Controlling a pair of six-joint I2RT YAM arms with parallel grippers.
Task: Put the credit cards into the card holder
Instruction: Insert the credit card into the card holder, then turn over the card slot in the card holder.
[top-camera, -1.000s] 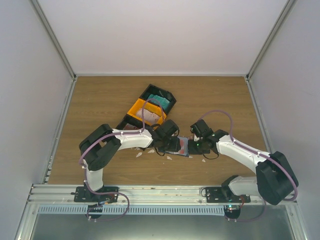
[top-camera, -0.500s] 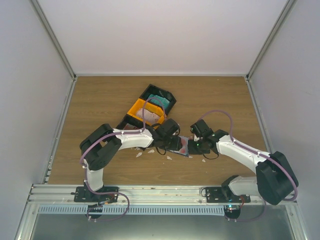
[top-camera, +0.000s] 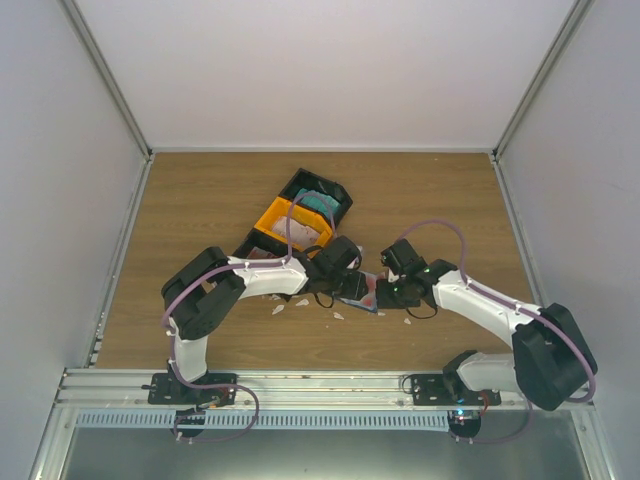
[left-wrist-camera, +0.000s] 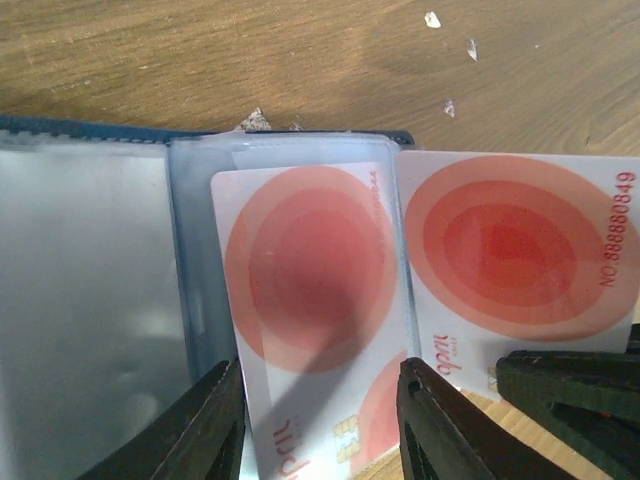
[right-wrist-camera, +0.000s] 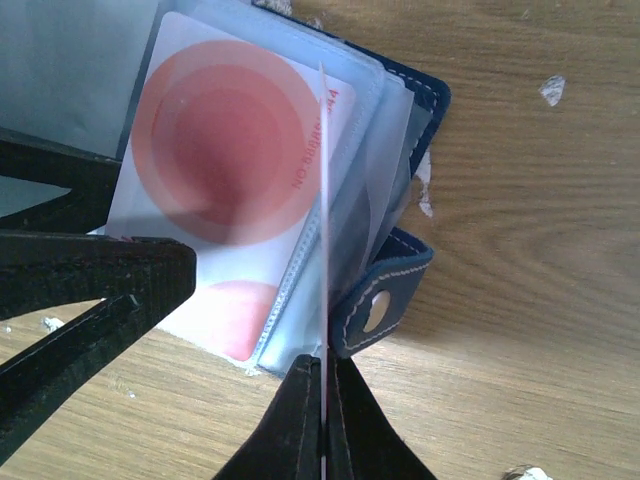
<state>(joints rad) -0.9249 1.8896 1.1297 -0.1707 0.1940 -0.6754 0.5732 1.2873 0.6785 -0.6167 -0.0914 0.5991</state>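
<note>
Card holder (right-wrist-camera: 400, 270) lies unfolded on surface (top-camera: 200, 200). Left pincer (left-wrist-camera: 318, 385), jaws half apart, grips red-blotch card (left-wrist-camera: 310, 270) by side edges, partly inside clear sleeve (left-wrist-camera: 195, 250); left arm (top-camera: 270, 278) has crept slightly forward, insertion probably progressing. Right pincer (right-wrist-camera: 325, 370) pinches second card (left-wrist-camera: 510, 240), edge-on.

Left arm (top-camera: 262, 278), right arm (top-camera: 480, 305) angled inward, left fingers (left-wrist-camera: 215, 435) gripping half-spread, right fingers (right-wrist-camera: 300, 425) pinched shut

Top cam: high, near edge, looks down on whole brown wooden tabletop (top-camera: 200, 200). Wrist cams: very close, angled down. All share navy-blue folding card holder (right-wrist-camera: 400, 265).
</note>
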